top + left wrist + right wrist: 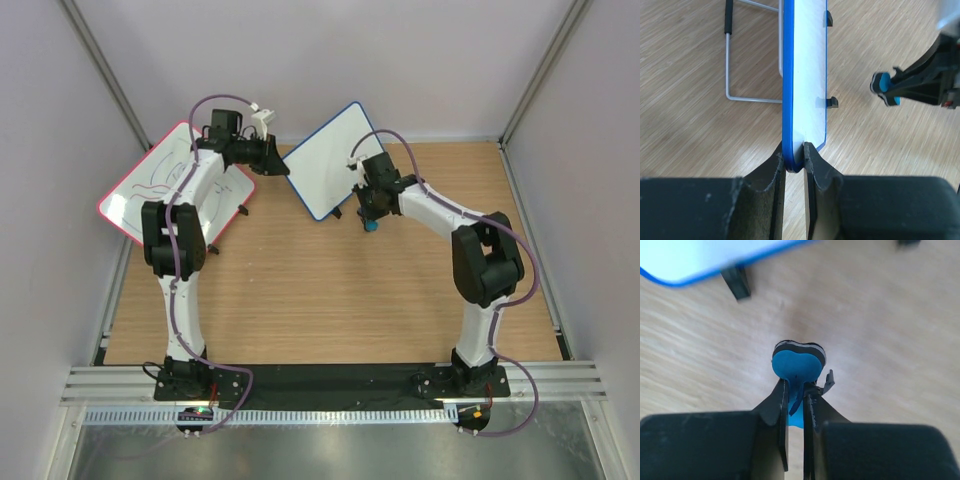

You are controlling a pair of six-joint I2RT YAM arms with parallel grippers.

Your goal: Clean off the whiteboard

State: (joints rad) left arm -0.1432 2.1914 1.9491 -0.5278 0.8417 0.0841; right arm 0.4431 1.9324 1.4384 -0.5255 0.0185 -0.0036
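Observation:
The whiteboard (328, 160), white with a dark blue frame, stands tilted on its edge at the back centre of the wooden table. My left gripper (281, 165) is shut on its left edge; in the left wrist view the fingers (816, 167) pinch the blue rim of the whiteboard (805, 75). My right gripper (370, 220) hovers low over the table just right of the board's lower corner, shut on a small blue eraser (797, 365) with a black-and-white pad. That eraser (885, 89) also shows in the left wrist view, apart from the board. A black foot (737, 282) of the board shows above the eraser.
A larger red-framed whiteboard (170, 185) with scribbles leans at the back left, partly behind my left arm; the wire stand (727, 75) behind the blue board is the blue board's own. Walls close the table at the back and both sides.

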